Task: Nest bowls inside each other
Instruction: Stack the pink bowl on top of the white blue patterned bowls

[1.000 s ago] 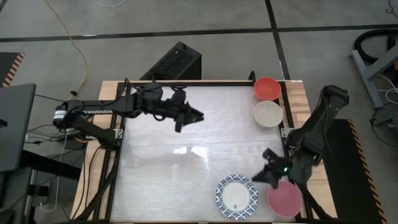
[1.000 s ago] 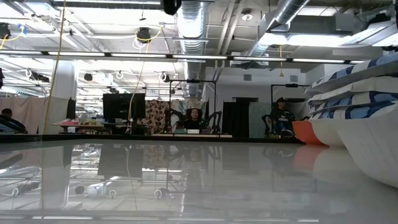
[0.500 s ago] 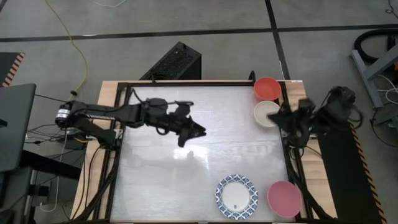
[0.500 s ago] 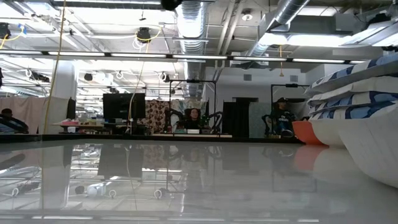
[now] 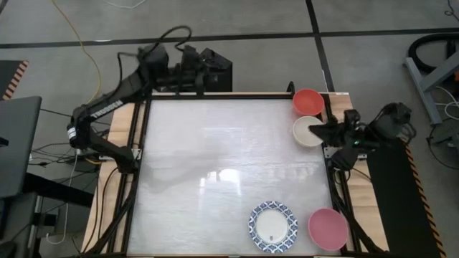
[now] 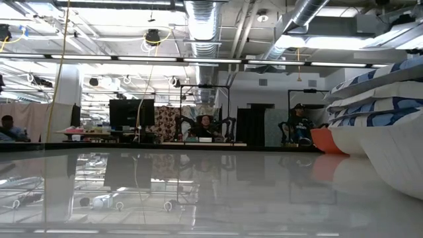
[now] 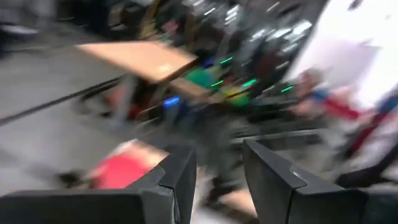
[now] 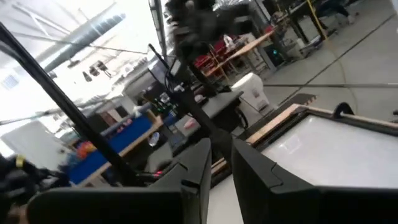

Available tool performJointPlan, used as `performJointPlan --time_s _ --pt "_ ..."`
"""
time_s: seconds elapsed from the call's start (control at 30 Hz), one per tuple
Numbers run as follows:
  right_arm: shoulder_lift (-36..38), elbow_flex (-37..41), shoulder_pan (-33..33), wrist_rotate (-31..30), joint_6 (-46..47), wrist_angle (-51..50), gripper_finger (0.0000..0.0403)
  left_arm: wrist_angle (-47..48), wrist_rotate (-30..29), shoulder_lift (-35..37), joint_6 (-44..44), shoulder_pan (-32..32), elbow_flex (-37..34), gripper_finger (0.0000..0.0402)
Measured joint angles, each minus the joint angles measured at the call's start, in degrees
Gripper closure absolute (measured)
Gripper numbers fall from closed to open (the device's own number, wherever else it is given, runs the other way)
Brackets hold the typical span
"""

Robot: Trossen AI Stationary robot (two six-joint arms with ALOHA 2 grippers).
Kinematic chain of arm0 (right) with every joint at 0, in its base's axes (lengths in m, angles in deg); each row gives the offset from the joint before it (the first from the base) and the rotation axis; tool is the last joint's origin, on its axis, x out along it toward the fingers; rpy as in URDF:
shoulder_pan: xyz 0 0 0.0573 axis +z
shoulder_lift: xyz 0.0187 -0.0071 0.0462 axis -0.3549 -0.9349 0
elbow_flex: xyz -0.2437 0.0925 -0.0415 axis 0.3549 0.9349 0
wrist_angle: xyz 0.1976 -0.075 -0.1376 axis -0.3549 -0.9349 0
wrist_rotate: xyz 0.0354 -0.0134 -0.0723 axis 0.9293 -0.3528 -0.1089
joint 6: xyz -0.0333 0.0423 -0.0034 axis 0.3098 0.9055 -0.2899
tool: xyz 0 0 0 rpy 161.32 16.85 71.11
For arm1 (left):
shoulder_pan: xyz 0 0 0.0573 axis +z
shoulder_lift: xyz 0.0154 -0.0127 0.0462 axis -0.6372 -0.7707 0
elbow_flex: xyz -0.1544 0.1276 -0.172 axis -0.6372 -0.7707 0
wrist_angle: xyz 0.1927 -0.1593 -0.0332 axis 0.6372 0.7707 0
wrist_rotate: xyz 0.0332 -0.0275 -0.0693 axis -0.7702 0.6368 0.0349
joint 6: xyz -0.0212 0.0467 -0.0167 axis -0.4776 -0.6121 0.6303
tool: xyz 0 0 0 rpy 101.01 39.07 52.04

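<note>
Right claw (image 5: 320,130), slightly parted and empty, hovers at the cream bowl (image 5: 308,131) (red bowl (image 5: 308,102) just beyond); left claw (image 5: 206,77) parted, empty

right gripper (image 8: 219,163): jaws stood a narrow gap apart, nothing between them | table (image 8: 323,146): pale corner beyond | left arm (image 8: 205,25): raised over far edge | room blurred

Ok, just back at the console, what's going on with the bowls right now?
Nothing is being held. The right tool hovers at the cream-white bowl, beside the red bowl at the table's far right corner. The left tool is up past the far edge. The blue-rimmed stack and pink bowl sit near the front.
</note>
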Motion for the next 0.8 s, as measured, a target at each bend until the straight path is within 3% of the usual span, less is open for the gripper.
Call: performJointPlan --time_s 0.2,0.33,0.6,0.8 --pt "-8.93 -5.93 -2.66 -0.68 -23.60 21.24 0.0316 14.02 3.47 -0.42 -1.77 6.93 -2.03 0.0282" --pt "-10.23 -15.01 -3.37 -2.01 -34.88 22.61 0.0316 14.43 3.74 -0.48 -3.51 5.93 -5.80 0.0282" --pt "-8.76 -22.59 -4.83 -17.06 -41.15 10.01 0.0316 -7.35 4.30 -0.52 -6.59 0.61 -16.32 0.0282" --pt "-6.96 -22.58 -4.82 -18.74 -31.83 -2.34 0.0316 -22.86 5.32 -0.52 -9.64 -0.79 -12.11 0.0282"
